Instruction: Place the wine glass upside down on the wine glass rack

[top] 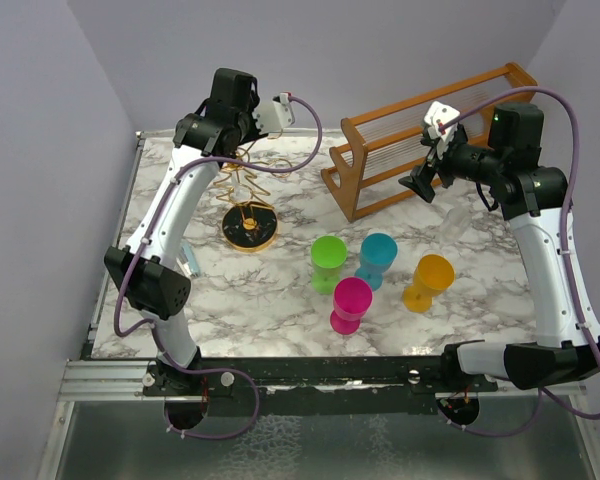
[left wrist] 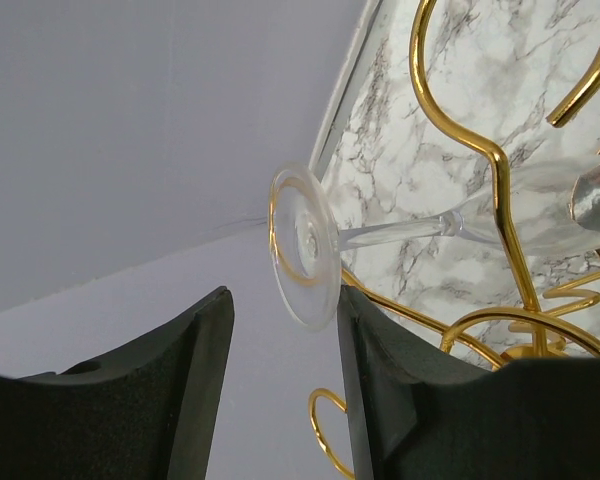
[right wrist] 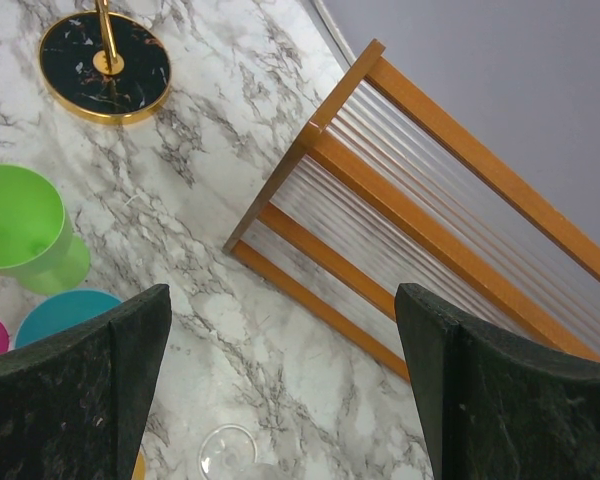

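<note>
The clear wine glass [left wrist: 303, 243] hangs bowl-down in the gold wire wine glass rack [left wrist: 499, 190], its stem passing through a wire loop. Its round foot sits just past my left gripper's [left wrist: 285, 300] fingertips, close to the right finger [left wrist: 380, 360]. The left jaws stand apart and grip nothing. In the top view the left gripper [top: 242, 152] is over the rack [top: 248, 227], where the glass [top: 240, 190] shows faintly. My right gripper [top: 420, 185] is open and empty, held above the table in front of the wooden rack.
A large orange-brown wooden slatted rack [top: 430, 135] stands at the back right. Green [top: 329, 262], teal [top: 377, 258], pink [top: 350, 304] and orange [top: 428, 282] plastic goblets stand mid-table. A second clear glass [right wrist: 228, 455] lies below the right gripper.
</note>
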You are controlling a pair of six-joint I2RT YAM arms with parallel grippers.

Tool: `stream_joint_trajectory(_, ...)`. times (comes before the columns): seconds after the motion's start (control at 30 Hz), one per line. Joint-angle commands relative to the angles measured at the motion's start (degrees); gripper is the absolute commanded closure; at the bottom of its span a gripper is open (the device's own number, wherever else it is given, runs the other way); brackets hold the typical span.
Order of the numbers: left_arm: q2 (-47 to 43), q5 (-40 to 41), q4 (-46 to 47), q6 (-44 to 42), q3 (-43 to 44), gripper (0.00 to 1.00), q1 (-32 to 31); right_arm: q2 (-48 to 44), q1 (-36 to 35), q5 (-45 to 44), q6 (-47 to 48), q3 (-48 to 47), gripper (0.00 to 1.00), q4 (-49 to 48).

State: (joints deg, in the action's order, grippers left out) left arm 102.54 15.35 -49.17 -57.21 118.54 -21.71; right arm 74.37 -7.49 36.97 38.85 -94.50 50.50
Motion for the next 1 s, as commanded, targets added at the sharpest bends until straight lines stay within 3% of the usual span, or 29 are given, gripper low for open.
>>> stream_joint_trajectory(0.0, -2.23, -4.83, -2.28, 2.19, 1.07, 0.51, -0.18, 0.25, 0.28, 1.16, 0.17, 0.45, 0.07, -1.31)
stream_joint_trajectory(0.43, -1.49, -8.94, -1.16, 6.06, 4.31, 0.5, 0.39, -0.1, 0.28, 1.28, 0.17, 0.9, 0.07, -1.46)
stream_joint_trajectory(0.97, -1.86, -22.04, -1.61, 11.42, 7.57, 0.5, 6.48, -0.14, 0.28, 1.03, -0.28, 1.37, 0.07, -2.04)
